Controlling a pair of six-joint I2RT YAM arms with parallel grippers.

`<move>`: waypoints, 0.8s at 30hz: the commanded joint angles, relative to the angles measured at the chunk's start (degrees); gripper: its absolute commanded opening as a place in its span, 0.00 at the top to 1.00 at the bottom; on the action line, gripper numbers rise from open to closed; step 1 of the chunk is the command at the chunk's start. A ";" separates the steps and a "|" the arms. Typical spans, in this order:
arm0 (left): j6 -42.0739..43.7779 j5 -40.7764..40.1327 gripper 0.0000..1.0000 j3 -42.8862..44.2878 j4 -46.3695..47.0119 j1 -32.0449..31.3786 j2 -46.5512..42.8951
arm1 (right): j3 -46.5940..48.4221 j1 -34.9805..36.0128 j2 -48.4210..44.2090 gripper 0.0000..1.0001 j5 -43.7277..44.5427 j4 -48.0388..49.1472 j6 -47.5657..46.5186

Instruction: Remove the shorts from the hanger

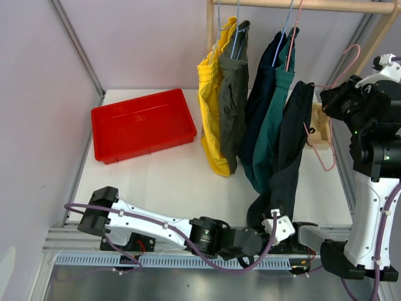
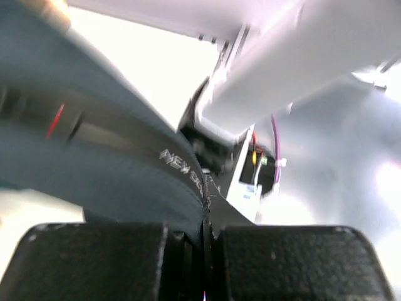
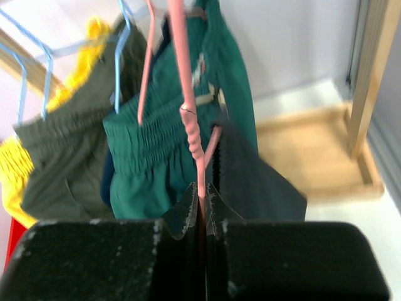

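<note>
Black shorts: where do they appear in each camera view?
Top external: black shorts hang right of centre, with the lower end in the left hand.
Left wrist: a dark band across the left, pinched at bottom centre.
Right wrist: centre right, beside the teal shorts.
Landmark: the pink hanger, seen in the top and right wrist views only.

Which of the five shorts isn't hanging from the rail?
The black shorts, rightmost: their pink hanger is in the right gripper, off the rail that carries the others.
</note>
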 commanded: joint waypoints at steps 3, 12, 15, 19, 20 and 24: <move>-5.47 -0.15 1.00 -2.07 1.30 -1.70 -0.74 | 6.22 -0.20 -0.22 1.00 2.49 8.83 -0.19; 2.45 0.37 1.00 23.75 -11.87 16.56 6.91 | 11.23 -0.29 -9.86 1.00 -18.58 -9.01 3.60; 3.95 2.30 1.00 47.85 -21.62 24.05 14.37 | 9.30 -0.46 -13.83 1.00 -32.03 -13.67 6.22; 2.12 5.99 1.00 74.89 -33.85 32.93 26.77 | 9.11 -2.66 -17.88 1.00 -35.23 -19.46 8.96; -0.07 6.69 1.00 74.84 -35.69 35.29 26.52 | 10.08 -3.01 -18.06 1.00 -31.91 -20.61 8.61; -1.85 5.65 1.00 50.25 -30.29 31.91 10.22 | 15.79 -2.57 -15.26 1.00 -21.01 -25.71 6.24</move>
